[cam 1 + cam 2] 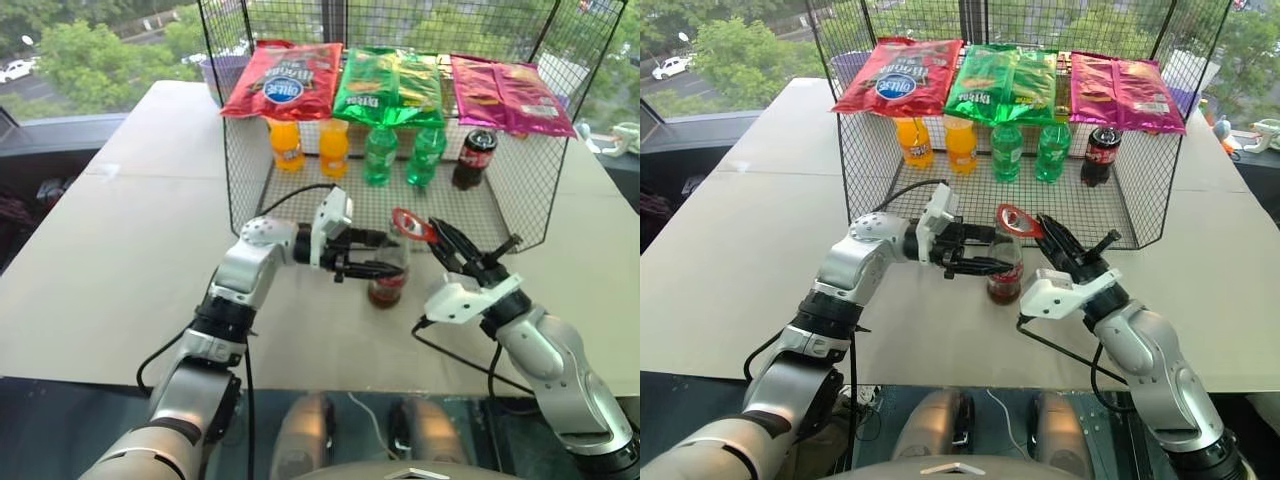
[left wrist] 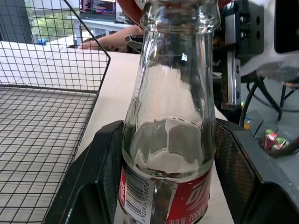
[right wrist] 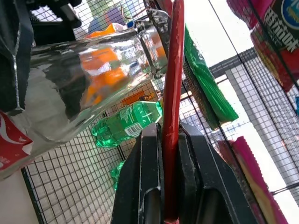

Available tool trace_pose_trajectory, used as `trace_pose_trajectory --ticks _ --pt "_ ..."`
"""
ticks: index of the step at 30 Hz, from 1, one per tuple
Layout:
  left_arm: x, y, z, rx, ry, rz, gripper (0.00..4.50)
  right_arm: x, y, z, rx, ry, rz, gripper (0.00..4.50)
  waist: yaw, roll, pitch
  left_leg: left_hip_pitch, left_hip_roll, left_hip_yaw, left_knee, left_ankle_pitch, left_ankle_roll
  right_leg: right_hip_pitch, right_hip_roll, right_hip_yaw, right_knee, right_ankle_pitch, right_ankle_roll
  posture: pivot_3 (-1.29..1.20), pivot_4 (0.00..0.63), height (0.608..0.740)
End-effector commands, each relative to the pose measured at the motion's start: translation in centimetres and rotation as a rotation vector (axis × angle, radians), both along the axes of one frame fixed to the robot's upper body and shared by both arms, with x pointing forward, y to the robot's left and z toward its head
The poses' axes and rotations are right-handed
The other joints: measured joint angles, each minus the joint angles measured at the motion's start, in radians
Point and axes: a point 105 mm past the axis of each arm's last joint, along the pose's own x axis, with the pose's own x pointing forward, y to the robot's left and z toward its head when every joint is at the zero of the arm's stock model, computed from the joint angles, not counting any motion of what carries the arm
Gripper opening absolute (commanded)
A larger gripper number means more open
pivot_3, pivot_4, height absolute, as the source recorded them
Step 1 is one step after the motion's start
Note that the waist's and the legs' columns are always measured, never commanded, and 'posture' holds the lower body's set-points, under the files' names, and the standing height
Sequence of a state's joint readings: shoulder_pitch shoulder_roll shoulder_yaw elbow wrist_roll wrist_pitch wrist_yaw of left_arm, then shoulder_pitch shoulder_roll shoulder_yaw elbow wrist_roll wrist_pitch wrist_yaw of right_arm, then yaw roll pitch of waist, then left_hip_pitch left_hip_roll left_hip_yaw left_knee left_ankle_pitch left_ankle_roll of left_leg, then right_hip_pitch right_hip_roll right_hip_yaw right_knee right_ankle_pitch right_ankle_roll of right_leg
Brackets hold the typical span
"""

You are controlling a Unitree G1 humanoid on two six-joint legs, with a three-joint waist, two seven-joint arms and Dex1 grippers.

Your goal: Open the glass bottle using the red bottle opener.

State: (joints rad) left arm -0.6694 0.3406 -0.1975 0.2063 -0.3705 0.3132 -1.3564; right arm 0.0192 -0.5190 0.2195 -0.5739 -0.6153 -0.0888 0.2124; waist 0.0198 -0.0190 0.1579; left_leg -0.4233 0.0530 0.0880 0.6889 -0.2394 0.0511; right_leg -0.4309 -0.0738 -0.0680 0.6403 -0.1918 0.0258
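Observation:
The glass bottle stands upright on the table just in front of the wire basket, with dark cola low in it and a red label. My left gripper reaches in from the left, shut on the bottle; its black fingers press on both sides of the bottle's body. My right gripper comes from the right, shut on the red bottle opener by its handle. The opener's oval head sits over the bottle's top. In the right wrist view the opener shows edge-on beside the bottle's neck.
The wire basket stands right behind the bottle. Orange bottles, green bottles and a dark plastic cola bottle stand in it, with snack bags across its top. A black cable lies near the table's front edge.

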Motion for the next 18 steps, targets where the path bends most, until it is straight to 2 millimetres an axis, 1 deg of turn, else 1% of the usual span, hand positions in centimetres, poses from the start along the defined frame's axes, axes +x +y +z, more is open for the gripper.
trace_pose_trajectory --ticks 1,5,7,9,13,15,16,18 --pt "0.1 -1.0 2.6 -0.047 -0.146 0.012 2.25 -1.1 1.4 -3.8 -0.183 0.15 0.112 0.0 0.0 0.0 0.0 0.001 0.0 0.0 0.0 0.0 0.0 0.0 -0.001 0.0 0.0 0.0 0.0 0.0 0.15 0.728" --pt "-0.1 -0.8 2.2 -0.042 -0.141 0.014 2.25 -1.2 1.3 -2.4 -0.244 0.126 0.139 0.0 0.0 0.0 0.0 0.001 -0.001 0.0 0.0 0.0 0.0 0.0 -0.002 -0.001 0.0 0.0 0.0 0.0 0.15 0.728" --pt "-0.2 -0.7 1.7 -0.037 -0.137 0.017 2.25 -1.0 1.2 -1.2 -0.285 0.106 0.148 0.0 0.001 0.0 0.0 0.0 -0.002 0.0 0.0 0.0 0.0 0.0 -0.003 -0.002 0.0 0.0 0.0 0.0 0.15 0.728" --pt "-0.2 -0.6 1.3 -0.031 -0.136 0.019 2.25 -0.5 0.9 0.4 -0.325 0.075 0.148 0.0 0.001 0.001 0.001 -0.001 -0.003 -0.001 0.0 0.0 0.0 0.0 -0.004 -0.002 0.0 0.0 0.0 0.0 0.15 0.728" --pt "-0.2 -0.8 1.0 -0.034 -0.137 0.024 2.25 0.1 0.6 3.2 -0.389 0.045 0.162 0.0 0.002 0.001 0.001 -0.003 -0.005 -0.004 0.0 0.0 0.0 0.0 -0.006 -0.005 -0.001 0.0 0.0 0.0 0.15 0.728" --pt "-0.2 -0.8 0.8 -0.038 -0.136 0.026 2.25 0.2 0.6 4.3 -0.419 0.039 0.173 0.0 -0.001 0.001 0.001 -0.005 -0.005 -0.005 0.0 0.0 0.001 -0.002 -0.006 -0.006 -0.001 0.0 0.0 0.0 0.15 0.728" --pt "-0.3 -0.9 0.7 -0.041 -0.135 0.025 2.25 0.2 0.6 4.7 -0.428 0.041 0.177 0.0 -0.001 0.001 0.001 -0.006 -0.006 -0.005 0.0 0.003 0.005 -0.002 -0.006 -0.007 -0.001 0.0 0.0 0.0 0.15 0.728" --pt "-0.3 -0.9 0.7 -0.046 -0.133 0.023 2.25 0.2 0.5 5.3 -0.439 0.044 0.179 0.0 -0.001 0.001 0.001 -0.008 -0.006 -0.006 -0.001 0.003 0.005 -0.003 -0.006 -0.008 -0.002 0.0 0.0 0.0 0.15 0.728"
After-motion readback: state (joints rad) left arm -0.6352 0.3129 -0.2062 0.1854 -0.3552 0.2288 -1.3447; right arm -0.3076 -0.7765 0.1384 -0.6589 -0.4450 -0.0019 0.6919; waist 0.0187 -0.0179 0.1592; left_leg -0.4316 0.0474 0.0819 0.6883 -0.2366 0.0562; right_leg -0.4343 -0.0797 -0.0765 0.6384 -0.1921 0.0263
